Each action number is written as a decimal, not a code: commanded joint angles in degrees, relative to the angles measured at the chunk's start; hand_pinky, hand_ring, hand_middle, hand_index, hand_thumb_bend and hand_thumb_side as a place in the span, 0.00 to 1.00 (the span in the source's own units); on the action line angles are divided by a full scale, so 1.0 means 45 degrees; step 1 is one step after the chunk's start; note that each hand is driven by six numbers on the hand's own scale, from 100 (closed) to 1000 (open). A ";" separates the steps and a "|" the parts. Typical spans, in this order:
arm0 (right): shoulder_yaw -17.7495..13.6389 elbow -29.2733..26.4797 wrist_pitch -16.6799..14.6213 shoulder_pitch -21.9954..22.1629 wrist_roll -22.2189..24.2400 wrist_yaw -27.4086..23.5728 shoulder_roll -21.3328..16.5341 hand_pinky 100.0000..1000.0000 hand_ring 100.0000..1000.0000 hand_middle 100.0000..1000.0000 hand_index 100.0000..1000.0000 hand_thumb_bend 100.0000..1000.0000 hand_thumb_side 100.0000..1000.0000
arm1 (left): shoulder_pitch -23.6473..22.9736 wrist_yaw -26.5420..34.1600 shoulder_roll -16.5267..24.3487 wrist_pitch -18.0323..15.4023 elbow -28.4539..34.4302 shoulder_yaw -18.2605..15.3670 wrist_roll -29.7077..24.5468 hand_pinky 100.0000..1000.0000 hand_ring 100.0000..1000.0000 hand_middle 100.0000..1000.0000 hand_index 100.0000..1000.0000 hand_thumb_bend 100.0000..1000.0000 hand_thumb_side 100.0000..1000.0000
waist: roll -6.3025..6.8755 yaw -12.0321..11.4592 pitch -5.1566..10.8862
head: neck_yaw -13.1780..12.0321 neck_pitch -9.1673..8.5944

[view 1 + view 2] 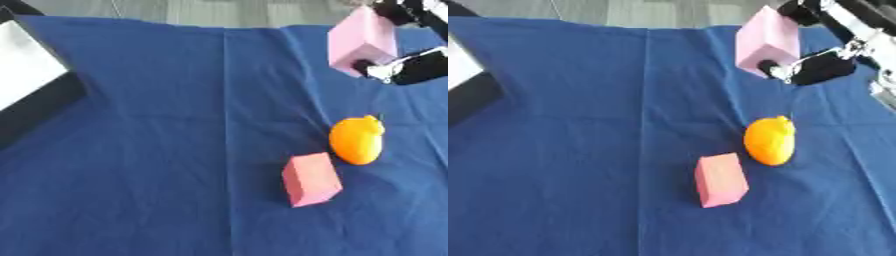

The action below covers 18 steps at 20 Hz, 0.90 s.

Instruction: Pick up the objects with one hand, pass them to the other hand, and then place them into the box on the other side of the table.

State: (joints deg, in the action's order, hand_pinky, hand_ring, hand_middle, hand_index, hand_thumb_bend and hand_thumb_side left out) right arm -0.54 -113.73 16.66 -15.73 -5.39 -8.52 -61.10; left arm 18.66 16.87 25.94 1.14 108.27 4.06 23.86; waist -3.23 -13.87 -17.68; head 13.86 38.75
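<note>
The right hand [820,62] is raised over the far right part of the bench [140,165], fingers and thumb curled round a pale pink block [767,40]. The block is clear of the blue cloth [579,150] and tilted, one corner pointing down. The left hand shows in neither view.

Two more objects lie on the cloth, below and nearer than the lifted block: an orange fruit [356,140], with a darker pink block [311,179] just beside it on its near left. They look close but apart; whether they touch cannot be told.

At the left edge sits the box [31,85], dark-rimmed with a pale interior, well apart from all three objects. It is only partly in view.

Judgement: the pickup appears done and the handover not yet begun, so the task is at an early stage, with two objects untouched.

Risks from here:
- The block is held about its middle, part of its body hanging beyond the fingers. It could pivot or slip during the carry toward the middle.
- At handover, release by the right hand before the left has closed would drop the block, possibly onto the fruit or the darker block beneath.
- The fruit is rounded and would likely roll if struck.
- The receiving hand is out of sight, so its readiness cannot be confirmed.
- The box is at the view's edge, leaving placement hard to check.
</note>
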 commanded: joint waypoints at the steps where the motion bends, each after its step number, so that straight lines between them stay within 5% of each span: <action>1: 0.0107 -0.0191 0.0202 -0.0484 -0.0869 -0.1165 0.0682 0.80 0.69 0.32 0.45 0.25 0.00 | 0.0203 -0.0163 0.0729 0.0026 0.0453 -0.0134 -0.0068 0.95 0.79 0.77 0.76 0.00 0.75 | 0.0238 0.0078 0.0657 | -0.0099 0.0230; 7: 0.0840 -0.0191 0.0550 -0.1146 -0.2357 -0.2560 0.2255 0.78 0.68 0.32 0.45 0.22 0.00 | 0.0778 -0.0518 0.1689 0.0358 0.1008 -0.0165 -0.0160 0.94 0.79 0.77 0.77 0.00 0.68 | 0.0373 0.0217 0.1113 | -0.0177 0.0553; 18: 0.3023 -0.0191 0.1125 -0.1847 -0.3559 -0.1800 0.4696 0.77 0.68 0.33 0.46 0.20 0.00 | 0.3194 -0.1820 0.4030 0.1773 0.1405 0.0485 -0.2012 0.91 0.81 0.78 0.79 0.00 0.57 | 0.0602 0.0212 0.1796 | -0.0334 0.1165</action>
State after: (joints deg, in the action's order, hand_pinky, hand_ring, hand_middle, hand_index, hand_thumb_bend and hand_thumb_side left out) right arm 12.50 -113.75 21.41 -23.15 -20.53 -17.26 -39.94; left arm 32.00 9.73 41.03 8.16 113.56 6.11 16.24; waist -1.35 -12.87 -11.51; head 12.64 43.56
